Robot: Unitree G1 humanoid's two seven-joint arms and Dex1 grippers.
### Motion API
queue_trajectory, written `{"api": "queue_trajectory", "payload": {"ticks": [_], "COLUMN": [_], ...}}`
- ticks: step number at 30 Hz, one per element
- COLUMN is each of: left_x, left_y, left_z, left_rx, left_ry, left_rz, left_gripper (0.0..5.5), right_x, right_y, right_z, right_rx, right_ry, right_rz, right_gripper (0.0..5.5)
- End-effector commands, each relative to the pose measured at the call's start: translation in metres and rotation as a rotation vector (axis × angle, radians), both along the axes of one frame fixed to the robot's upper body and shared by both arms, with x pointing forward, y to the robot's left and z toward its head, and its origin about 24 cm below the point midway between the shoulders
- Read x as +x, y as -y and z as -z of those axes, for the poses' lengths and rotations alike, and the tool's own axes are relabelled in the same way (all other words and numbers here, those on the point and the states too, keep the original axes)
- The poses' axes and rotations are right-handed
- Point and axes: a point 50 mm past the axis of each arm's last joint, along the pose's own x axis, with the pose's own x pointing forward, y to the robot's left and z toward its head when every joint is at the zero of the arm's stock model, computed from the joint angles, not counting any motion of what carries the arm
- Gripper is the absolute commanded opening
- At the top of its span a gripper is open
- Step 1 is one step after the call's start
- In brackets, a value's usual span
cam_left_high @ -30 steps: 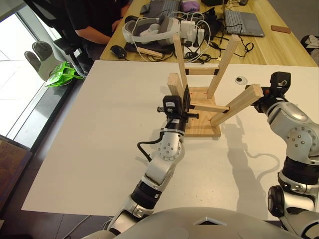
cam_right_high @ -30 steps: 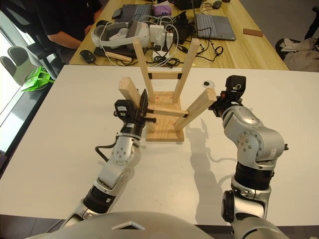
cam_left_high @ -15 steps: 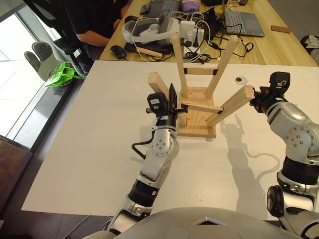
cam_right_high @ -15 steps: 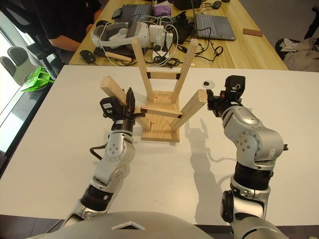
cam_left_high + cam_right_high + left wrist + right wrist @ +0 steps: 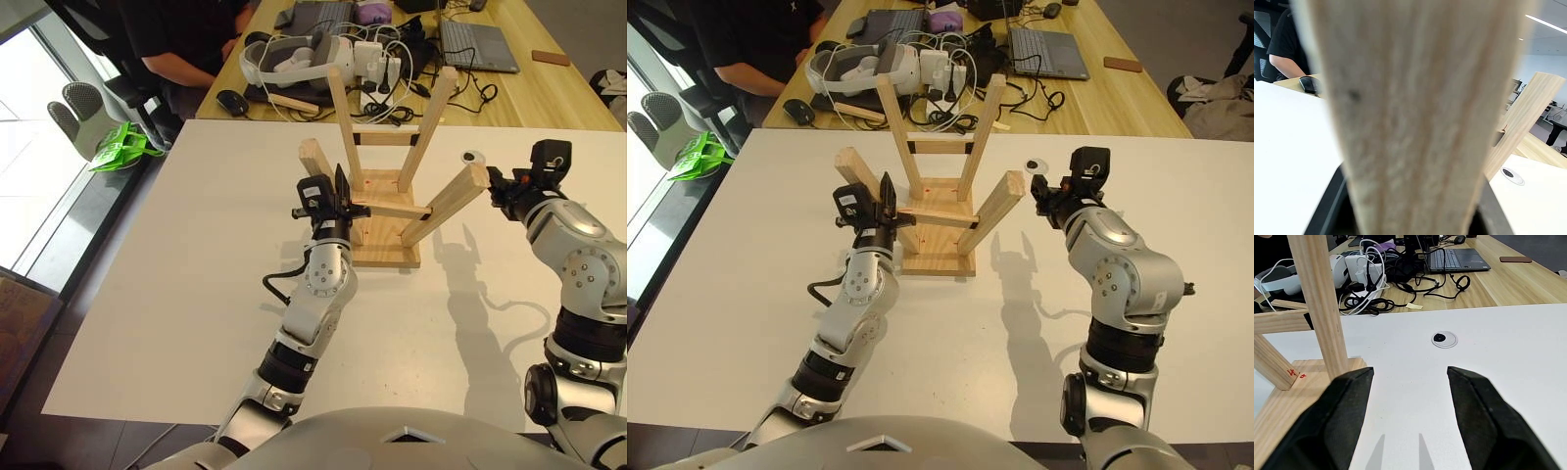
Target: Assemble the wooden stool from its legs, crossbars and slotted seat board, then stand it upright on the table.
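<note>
Four legs [image 5: 431, 122] and crossbars [image 5: 392, 209] already sit in the upturned seat board [image 5: 390, 253] at frame centre — left gripper [image 5: 336, 201] clamped on one leg, right gripper [image 5: 498, 184] fingers apart — uprighting remains.

Left gripper [image 5: 338, 199]: I see it clamped on a stool leg [image 5: 313, 157] — left arm [image 5: 315, 313] stretched forward.
Right gripper [image 5: 1409, 382]: fingers [image 5: 1347, 416] spread apart, pointing inward.

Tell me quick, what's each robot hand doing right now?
Left gripper: shut on a stool leg.
Right gripper: open, holding nothing.
</note>
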Motion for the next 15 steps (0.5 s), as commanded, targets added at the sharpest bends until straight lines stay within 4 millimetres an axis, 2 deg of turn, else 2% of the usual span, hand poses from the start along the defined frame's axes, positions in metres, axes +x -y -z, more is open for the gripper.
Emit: {"api": "queue_trajectory", "payload": {"ticks": [1,4,13,14,15], "left_x": [-0.011,-0.013,-0.016,-0.016,-0.017], "left_y": [0.028,0.034,0.022,0.022,0.023], "left_z": [0.024,0.014,0.014,0.014,0.014], "left_rx": [-0.031,0.024,-0.169,-0.179,-0.189], "left_ry": [-0.187,-0.102,-0.085,-0.083,-0.078], "left_rz": [-0.020,0.015,-0.013,-0.009,0.000], "left_gripper": [1.00,1.00,1.00,1.37,1.42], "right_x": [0.004,0.005,0.006,0.006,0.005], "right_y": [-0.002,-0.003,-0.003,-0.003,-0.003], "right_z": [-0.008,-0.009,-0.009,-0.009,-0.009], "right_rx": [-0.010,-0.011,-0.012,-0.012,-0.013], "right_ry": [0.030,0.031,0.034,0.035,0.035], "right_rz": [-0.009,-0.010,-0.011,-0.012,-0.013], "right_gripper": [2.78,2.78,2.78,2.78,2.78]}}
